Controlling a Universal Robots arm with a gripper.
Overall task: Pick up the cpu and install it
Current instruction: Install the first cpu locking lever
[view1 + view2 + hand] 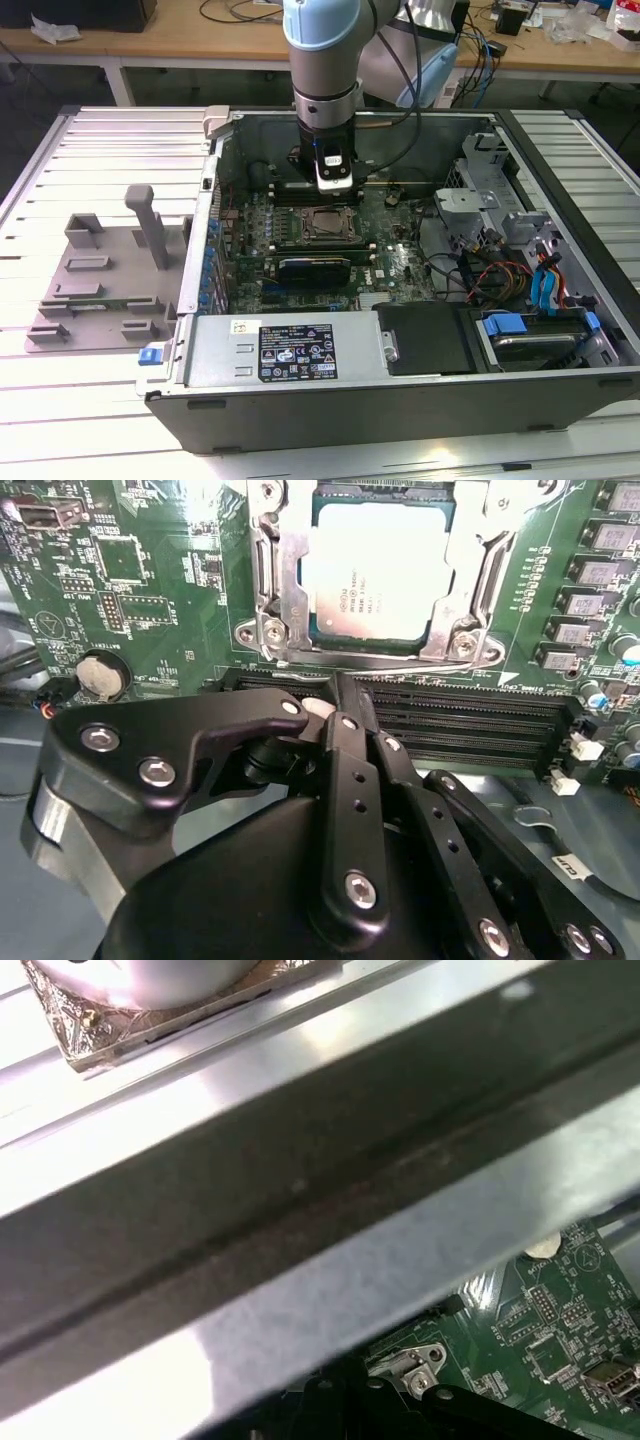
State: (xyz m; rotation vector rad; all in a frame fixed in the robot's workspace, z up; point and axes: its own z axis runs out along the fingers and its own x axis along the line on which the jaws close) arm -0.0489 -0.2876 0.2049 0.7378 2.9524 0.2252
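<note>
In the open computer case (450, 395), the cpu (375, 575) lies in its socket. The gripper (340, 685), clenched on nothing, might knock it crooked by dipping.

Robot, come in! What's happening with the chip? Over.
Tool shut, over the memory slots. Chip lying flat inside the metal frame, apart from the tool. Over.
</note>
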